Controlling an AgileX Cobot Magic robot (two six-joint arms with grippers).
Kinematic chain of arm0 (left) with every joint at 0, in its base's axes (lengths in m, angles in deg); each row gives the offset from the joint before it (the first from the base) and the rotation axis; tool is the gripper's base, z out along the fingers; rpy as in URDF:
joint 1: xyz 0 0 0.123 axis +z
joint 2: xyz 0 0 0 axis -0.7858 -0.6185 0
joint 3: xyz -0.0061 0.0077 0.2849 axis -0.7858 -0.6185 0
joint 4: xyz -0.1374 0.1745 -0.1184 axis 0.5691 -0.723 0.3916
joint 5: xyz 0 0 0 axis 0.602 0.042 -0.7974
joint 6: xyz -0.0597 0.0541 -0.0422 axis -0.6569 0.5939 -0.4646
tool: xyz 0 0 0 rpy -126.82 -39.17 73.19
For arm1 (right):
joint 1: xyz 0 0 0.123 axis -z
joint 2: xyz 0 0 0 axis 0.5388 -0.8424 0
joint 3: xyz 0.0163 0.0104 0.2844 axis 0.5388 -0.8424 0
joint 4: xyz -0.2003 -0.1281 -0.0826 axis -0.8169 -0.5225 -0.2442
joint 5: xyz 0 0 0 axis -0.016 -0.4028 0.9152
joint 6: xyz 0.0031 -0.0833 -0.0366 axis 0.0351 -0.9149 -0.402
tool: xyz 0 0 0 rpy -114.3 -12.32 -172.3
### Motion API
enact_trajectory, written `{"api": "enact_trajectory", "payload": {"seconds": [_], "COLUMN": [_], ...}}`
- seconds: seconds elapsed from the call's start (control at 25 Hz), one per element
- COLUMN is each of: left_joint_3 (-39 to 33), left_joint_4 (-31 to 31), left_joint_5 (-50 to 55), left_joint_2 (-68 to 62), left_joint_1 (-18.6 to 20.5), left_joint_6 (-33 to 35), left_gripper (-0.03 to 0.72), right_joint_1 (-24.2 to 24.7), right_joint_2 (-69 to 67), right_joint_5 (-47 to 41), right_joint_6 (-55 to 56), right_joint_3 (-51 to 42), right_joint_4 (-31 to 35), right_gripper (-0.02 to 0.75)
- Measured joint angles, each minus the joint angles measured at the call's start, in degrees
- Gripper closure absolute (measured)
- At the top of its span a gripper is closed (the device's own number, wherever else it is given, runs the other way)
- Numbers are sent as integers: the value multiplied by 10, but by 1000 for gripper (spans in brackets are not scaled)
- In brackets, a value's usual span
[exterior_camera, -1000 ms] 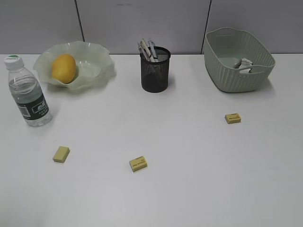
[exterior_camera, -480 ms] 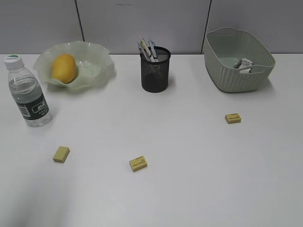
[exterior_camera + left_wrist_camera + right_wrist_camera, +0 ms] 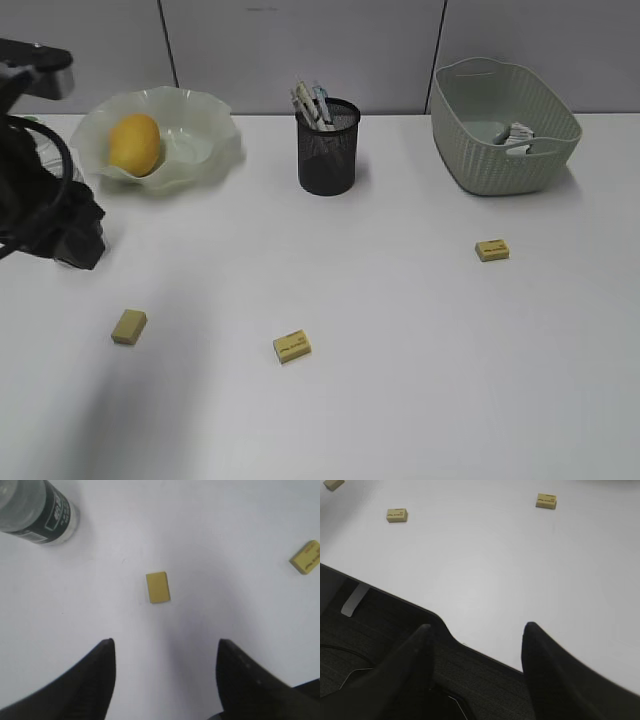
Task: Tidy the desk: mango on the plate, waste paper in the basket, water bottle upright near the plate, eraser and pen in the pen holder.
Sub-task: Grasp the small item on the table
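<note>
On the white desk (image 3: pixel 400 330) the mango (image 3: pixel 134 143) lies in the wavy plate (image 3: pixel 205 125). The black pen holder (image 3: pixel 328 150) holds pens (image 3: pixel 312 103). Waste paper (image 3: pixel 518 135) sits inside the basket (image 3: pixel 500 150). Three yellow erasers lie loose: left (image 3: pixel 129 326), middle (image 3: pixel 291 346), right (image 3: pixel 491 250). My left arm (image 3: pixel 35 190) hides most of the water bottle (image 3: pixel 37 512), which stands upright. The left gripper (image 3: pixel 165 642) hangs open above the desk, just short of the left eraser (image 3: pixel 158 587). The right gripper (image 3: pixel 476 626) is open and empty over the desk's front edge.
The middle eraser (image 3: pixel 306 557) shows at the right edge of the left wrist view. In the right wrist view three erasers (image 3: pixel 397 515) (image 3: pixel 546 501) lie far ahead, and the dark desk edge (image 3: pixel 395 597) runs under the fingers.
My left arm has come into the exterior view from the left and now covers the water bottle. Nothing on the desk has moved.
</note>
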Motion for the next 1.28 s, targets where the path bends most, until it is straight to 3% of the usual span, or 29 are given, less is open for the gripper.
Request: {"api": "enact_trajectory", "payload": {"seconds": [0.64, 1.28], "left_joint_3": [27, 32], "left_joint_4": [1, 20], "left_joint_5": [-62, -117], "left_joint_2": [-214, -294], "left_joint_1": [7, 17], "left_joint_6": [-2, -6], "left_gripper": [162, 334], "right_joint_1": [0, 0], "right_joint_2": [0, 0], "right_joint_5": [0, 0], "right_joint_6": [0, 1], "right_joint_3": [0, 0], "right_joint_4": [0, 0], "right_gripper": [291, 291]}}
